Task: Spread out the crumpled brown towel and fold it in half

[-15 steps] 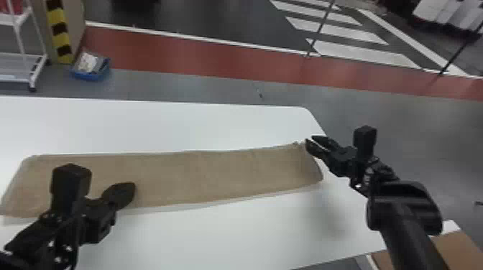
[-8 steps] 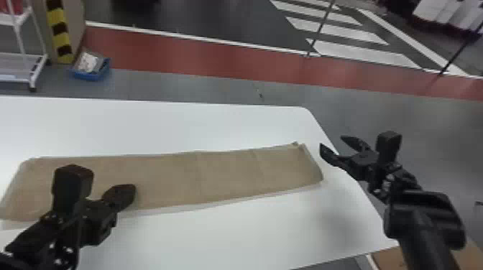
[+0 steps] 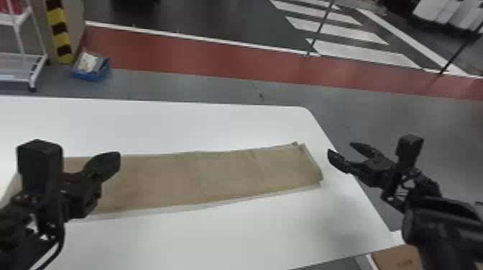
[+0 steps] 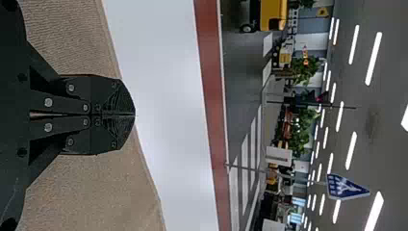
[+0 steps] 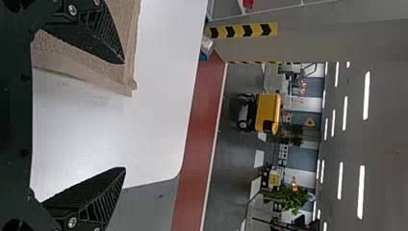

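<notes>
Your right claw (image 3: 340, 148) is hanging wide open, empty, beside the brown towel (image 3: 222, 172), which is lying long and narrow on the surface (image 3: 215, 240); your left claw (image 4: 133, 115) is sitting closed over it, visibly gripping nothing. Pinching only one layer, you're risking skewed edges.

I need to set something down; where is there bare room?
Bare table lies between the towel and far edge, and between towel and near edge. The left tool crowds the towel's left part; the right tool, its right end.
</notes>
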Controlling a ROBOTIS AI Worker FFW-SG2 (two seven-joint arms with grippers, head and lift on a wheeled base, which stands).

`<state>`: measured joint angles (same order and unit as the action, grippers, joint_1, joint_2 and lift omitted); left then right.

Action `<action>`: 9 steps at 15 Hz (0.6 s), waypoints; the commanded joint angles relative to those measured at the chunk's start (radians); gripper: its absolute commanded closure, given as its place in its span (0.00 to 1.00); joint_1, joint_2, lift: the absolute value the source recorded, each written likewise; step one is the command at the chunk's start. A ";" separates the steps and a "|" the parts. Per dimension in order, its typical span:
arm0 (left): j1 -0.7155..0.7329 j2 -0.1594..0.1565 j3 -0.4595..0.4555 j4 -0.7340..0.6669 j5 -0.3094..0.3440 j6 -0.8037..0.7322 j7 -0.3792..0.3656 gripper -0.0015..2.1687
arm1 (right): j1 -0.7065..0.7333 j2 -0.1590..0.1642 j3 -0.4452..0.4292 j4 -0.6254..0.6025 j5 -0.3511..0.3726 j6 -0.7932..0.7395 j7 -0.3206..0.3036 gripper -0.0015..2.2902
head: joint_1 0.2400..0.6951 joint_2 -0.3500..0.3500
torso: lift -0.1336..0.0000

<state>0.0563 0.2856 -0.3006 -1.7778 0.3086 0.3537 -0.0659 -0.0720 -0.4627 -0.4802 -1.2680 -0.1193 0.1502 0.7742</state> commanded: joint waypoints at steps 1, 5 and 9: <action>0.033 0.003 0.061 -0.071 0.018 -0.002 -0.002 0.86 | 0.024 0.004 -0.011 -0.070 -0.053 0.042 0.019 0.05 | 1.00 0.00 | 0.10; 0.048 0.058 0.227 -0.114 0.073 0.002 -0.003 0.80 | 0.029 0.019 -0.043 -0.125 -0.106 0.113 0.057 0.05 | 1.00 0.00 | 0.10; 0.120 0.101 0.382 -0.196 0.092 -0.063 0.028 0.14 | 0.107 0.141 -0.052 -0.369 -0.135 0.242 0.039 0.03 | 1.00 0.17 | 0.10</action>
<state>0.1451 0.3761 0.0424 -1.9393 0.4006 0.3245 -0.0481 0.0117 -0.3816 -0.5343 -1.5369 -0.2534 0.3357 0.8206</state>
